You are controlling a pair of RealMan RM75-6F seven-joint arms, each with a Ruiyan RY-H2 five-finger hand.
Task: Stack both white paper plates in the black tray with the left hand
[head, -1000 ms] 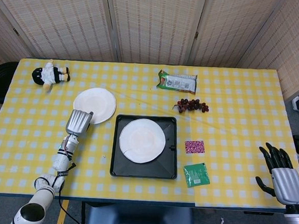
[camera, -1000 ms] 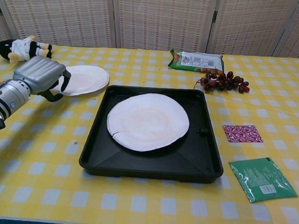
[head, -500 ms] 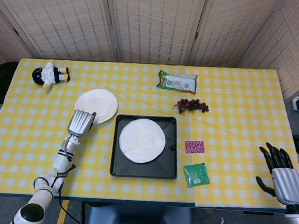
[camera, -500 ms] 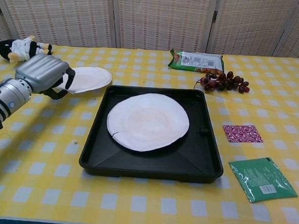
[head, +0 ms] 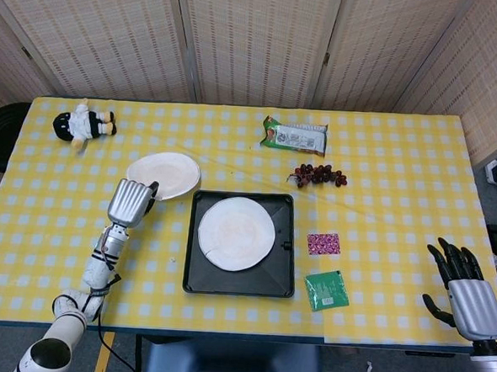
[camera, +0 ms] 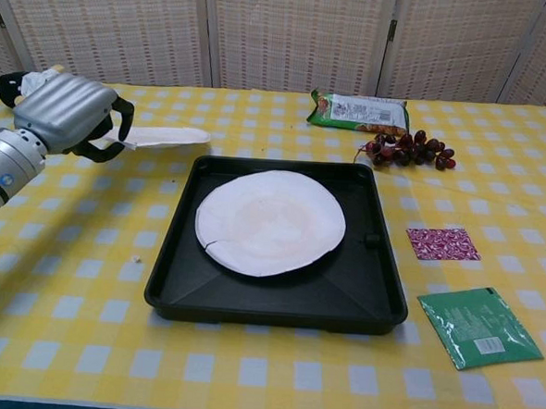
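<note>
Fingers [camera: 120, 121] of left hand [camera: 67, 113] pinching second plate [camera: 161, 137] upper left | right hand [head: 470, 292] spread, holding nothing | black tray [camera: 171, 282] centre: one plate [camera: 270, 223]

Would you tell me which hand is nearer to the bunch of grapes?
Left. The left hand holds a paper plate left of the grapes; the right hand rests farther, at the table's near right corner.

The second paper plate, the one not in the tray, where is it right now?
The second paper plate is held by the left hand above the tablecloth, just off the black tray's far left corner, near the plush toy.
</note>
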